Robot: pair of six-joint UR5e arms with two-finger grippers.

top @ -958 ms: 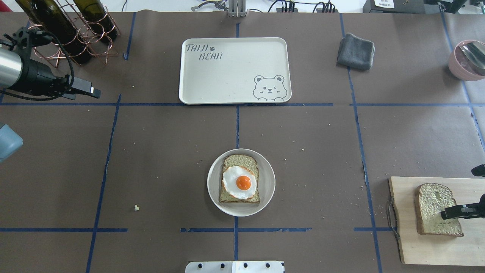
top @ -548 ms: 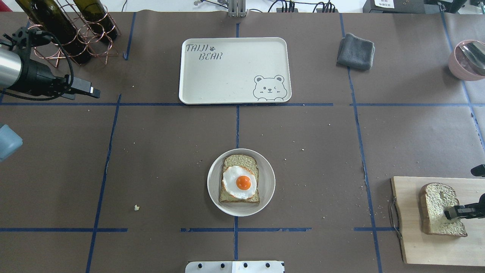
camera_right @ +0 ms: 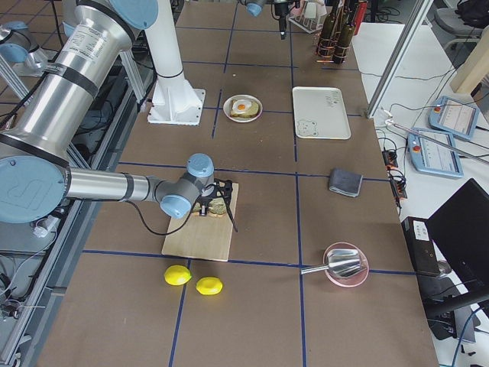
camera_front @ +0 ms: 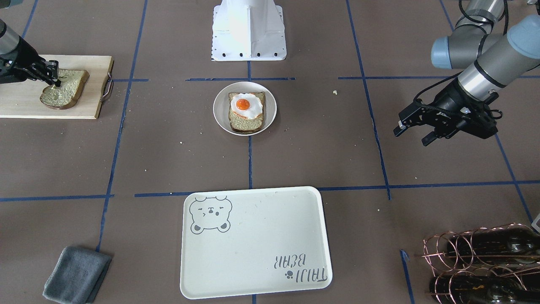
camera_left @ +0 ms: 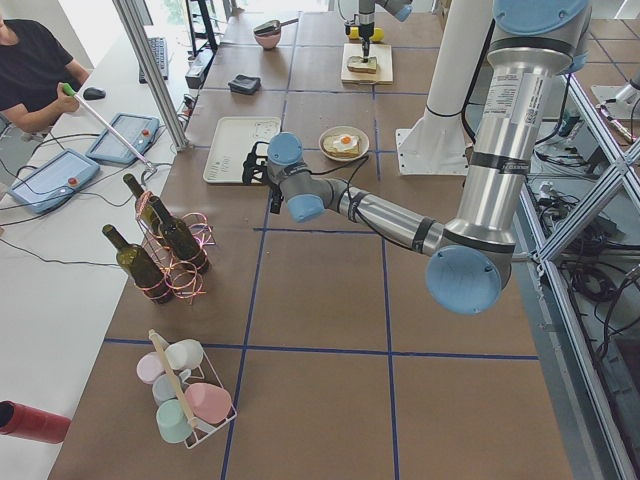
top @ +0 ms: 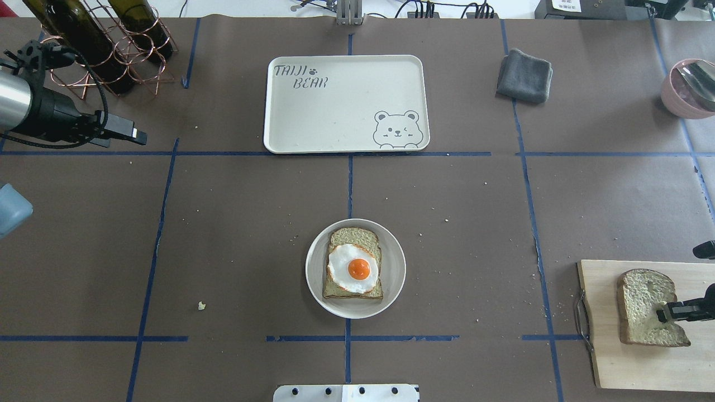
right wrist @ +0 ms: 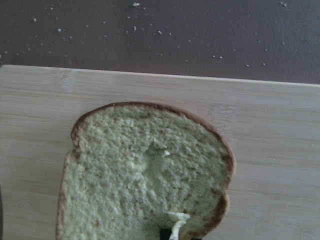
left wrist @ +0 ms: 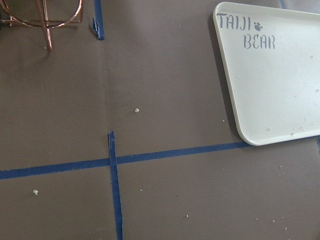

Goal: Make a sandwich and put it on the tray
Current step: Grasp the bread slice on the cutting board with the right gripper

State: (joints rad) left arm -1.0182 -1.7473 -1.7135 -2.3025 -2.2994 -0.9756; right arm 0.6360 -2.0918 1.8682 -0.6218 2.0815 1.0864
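Note:
One bread slice [top: 357, 237] lies on a small round white plate [top: 394, 287] at the table's middle, with the fried egg [top: 353, 269] on top. A second bread slice [top: 642, 304] lies on the wooden cutting board [top: 637, 363] at the right. My right gripper [top: 666, 312] is shut on that slice's right edge; the right wrist view shows the slice [right wrist: 145, 175] close up with a fingertip at its lower rim. The cream tray [top: 346, 106] sits bare at the far middle. My left gripper [camera_front: 410, 136] is open and empty, hovering left of the tray.
A copper rack with wine bottles [top: 106, 44] stands at the far left. A folded grey cloth [top: 525, 75] lies right of the tray. A pink bowl [top: 684, 89] with a metal scoop is far right. Two lemons [camera_right: 195, 280] lie beside the board. Crumbs dot the table.
The second bread slice and the cutting board have slid slightly to the right with my right gripper. The left arm has barely moved.

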